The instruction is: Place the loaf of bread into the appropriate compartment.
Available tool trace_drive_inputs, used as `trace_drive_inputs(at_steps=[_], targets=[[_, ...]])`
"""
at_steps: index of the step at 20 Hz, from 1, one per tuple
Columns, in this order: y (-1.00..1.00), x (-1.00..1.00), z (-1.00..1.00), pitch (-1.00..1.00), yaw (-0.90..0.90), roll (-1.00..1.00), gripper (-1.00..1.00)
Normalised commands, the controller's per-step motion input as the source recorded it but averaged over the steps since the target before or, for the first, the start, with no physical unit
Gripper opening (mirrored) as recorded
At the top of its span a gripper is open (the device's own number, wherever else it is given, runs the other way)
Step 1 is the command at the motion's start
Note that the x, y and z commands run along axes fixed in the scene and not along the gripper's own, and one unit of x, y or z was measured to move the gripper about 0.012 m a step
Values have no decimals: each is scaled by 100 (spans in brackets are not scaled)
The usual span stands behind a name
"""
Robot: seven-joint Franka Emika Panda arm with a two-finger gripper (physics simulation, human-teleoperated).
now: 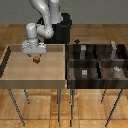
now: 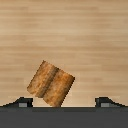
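Observation:
The loaf of bread (image 1: 36, 59) is a tiny orange-brown block lying on the floor of the light tan tray, toward its far side. In the wrist view the loaf (image 2: 51, 84) lies tilted on the pale wood. My gripper (image 1: 36, 54) hangs right above it, open, with the jaws spread wide. In the wrist view the gripper (image 2: 65, 102) has its dark fingertips (image 2: 22, 102) far apart, and the loaf sits between them, close to one tip. The dark brown four-cell bin (image 1: 69, 65) stands at the exterior view's right, apart from the gripper.
The light tan tray (image 1: 30, 72) has raised walls all round. Small grey-white pieces (image 1: 85, 72) sit in the bin's cells. The robot's black base (image 1: 63, 31) stands behind both containers. Both rest on thin-legged stands over a wood floor.

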Motion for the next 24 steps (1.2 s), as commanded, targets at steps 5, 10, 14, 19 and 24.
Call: trace_drive_inputs(at_steps=[5,10,14,19,24], targets=[[20,20,0,0,0,0,100],[0,20,0,0,0,0,100],[0,0,-25,0,0,0,100],[0,0,-40,0,0,0,-100],[0,0,0,0,0,0,-100]])
